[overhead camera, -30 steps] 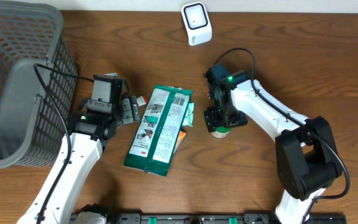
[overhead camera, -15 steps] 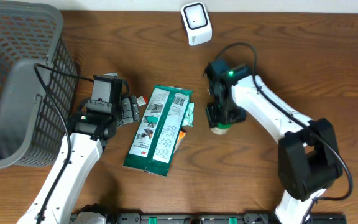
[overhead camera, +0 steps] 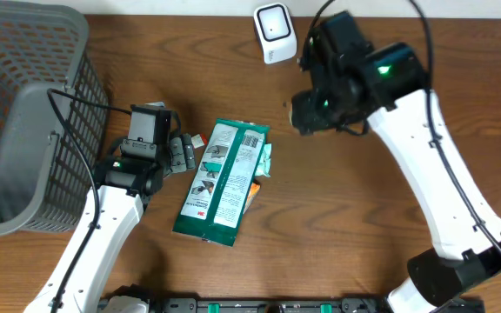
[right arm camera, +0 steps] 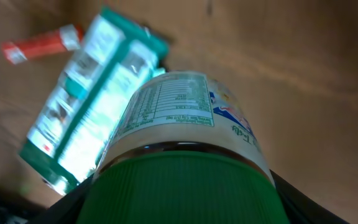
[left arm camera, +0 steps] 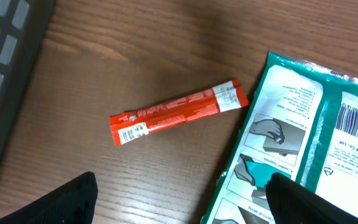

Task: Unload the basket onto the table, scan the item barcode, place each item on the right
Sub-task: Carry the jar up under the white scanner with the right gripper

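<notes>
right gripper (overhead camera: 318,111) was closed partway around the green-lidded jar (right arm camera: 182,115), gripping it at the lid end and holding it up off the table (overhead camera: 337,226), near the white scanner (overhead camera: 274,33). left gripper (left arm camera: 182,199) stood wide open and empty, low over the table beside a red stick packet (left arm camera: 178,111) and a green package (overhead camera: 223,181).

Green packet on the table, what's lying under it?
Poking out from under the green packet at its right edge: a pale teal piece and an orange bit. The packet covers the rest, so what they are is unclear.
</notes>
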Tool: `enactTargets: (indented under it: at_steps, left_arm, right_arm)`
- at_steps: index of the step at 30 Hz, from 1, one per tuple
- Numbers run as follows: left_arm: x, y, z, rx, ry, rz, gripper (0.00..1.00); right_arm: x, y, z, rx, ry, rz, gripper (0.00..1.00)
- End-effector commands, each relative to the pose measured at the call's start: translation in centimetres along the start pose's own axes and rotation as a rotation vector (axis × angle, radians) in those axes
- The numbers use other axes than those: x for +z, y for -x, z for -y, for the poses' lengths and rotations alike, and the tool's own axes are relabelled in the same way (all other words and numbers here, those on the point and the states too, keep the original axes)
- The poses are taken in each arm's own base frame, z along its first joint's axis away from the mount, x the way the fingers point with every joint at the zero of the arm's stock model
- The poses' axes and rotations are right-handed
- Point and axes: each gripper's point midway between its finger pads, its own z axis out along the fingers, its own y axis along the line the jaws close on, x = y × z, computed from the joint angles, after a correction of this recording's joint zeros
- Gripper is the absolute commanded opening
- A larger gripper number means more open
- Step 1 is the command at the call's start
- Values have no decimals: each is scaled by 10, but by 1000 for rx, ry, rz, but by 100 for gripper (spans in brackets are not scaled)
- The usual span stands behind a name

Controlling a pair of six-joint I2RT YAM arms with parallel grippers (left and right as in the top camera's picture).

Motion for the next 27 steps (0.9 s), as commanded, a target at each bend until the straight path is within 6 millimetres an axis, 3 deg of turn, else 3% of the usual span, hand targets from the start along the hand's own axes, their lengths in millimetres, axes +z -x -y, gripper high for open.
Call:
enactTargets:
  at_steps: [1, 8, 14, 23, 27]
  left_arm:
    - [-3, 7, 0, -11, 0, 16, 88]
    - [-3, 7, 0, -12, 0, 16, 88]
    - [-3, 7, 0, -12, 0, 16, 88]
    - [-3, 7, 0, -12, 0, 16, 88]
    - [-3, 7, 0, -12, 0, 16, 88]
  right_arm:
    - [-27, 26, -11, -31, 34, 142, 1]
    - [-21, 102, -19, -35, 57, 421, 1]
    - [7, 155, -23, -35, 81, 579, 1]
    - [99, 230, 14, 23, 16, 767, 1]
    - [145, 245, 37, 49, -12, 810, 1]
